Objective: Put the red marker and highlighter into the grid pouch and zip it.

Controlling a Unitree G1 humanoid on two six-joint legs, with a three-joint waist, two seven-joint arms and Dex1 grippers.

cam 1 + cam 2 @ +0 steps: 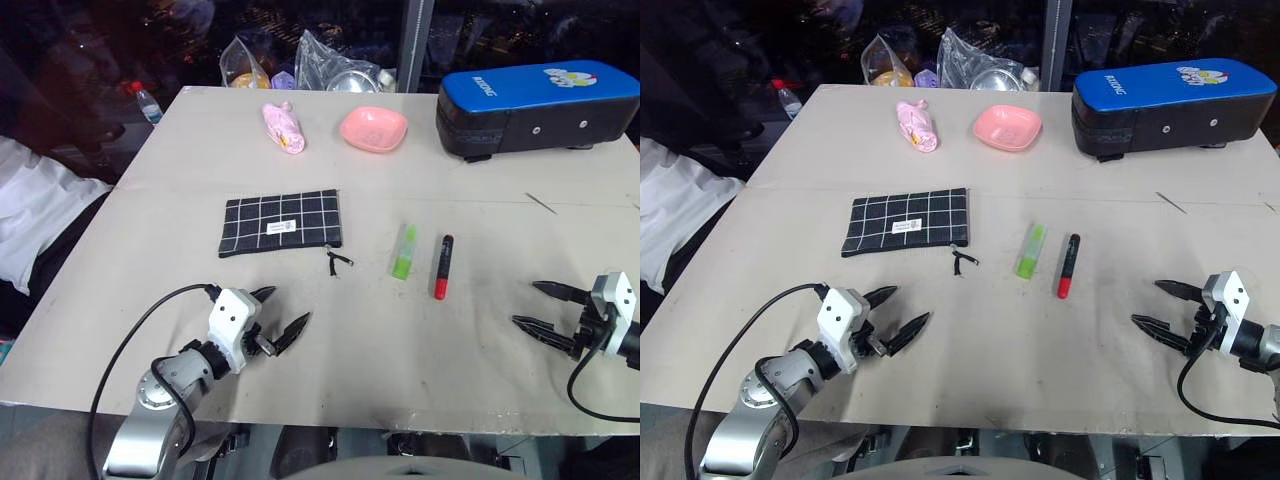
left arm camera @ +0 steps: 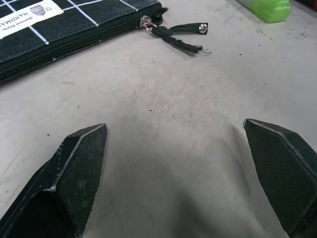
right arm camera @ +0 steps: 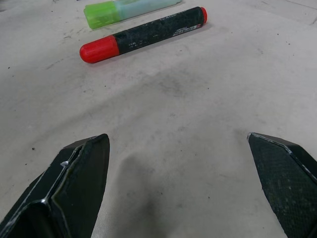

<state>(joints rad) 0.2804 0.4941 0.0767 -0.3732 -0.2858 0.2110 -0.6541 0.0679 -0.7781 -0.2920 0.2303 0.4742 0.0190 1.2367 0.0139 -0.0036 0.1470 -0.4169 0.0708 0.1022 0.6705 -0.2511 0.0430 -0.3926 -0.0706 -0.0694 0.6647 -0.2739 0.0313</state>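
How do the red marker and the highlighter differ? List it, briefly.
1. Colour: the red marker has a black barrel with a red cap and red end; the highlighter is bright green at the cap with a paler barrel.
2. Length: the red marker is slightly longer than the highlighter.
3. Build: the red marker is slimmer; the highlighter is chunkier.

Shared: both lie flat side by side on the table, apart, right of the grid pouch, untouched.

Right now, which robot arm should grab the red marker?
Probably the right: its open pincer sits nearer the red marker. The left pincer, also open, is nearer the grid pouch.
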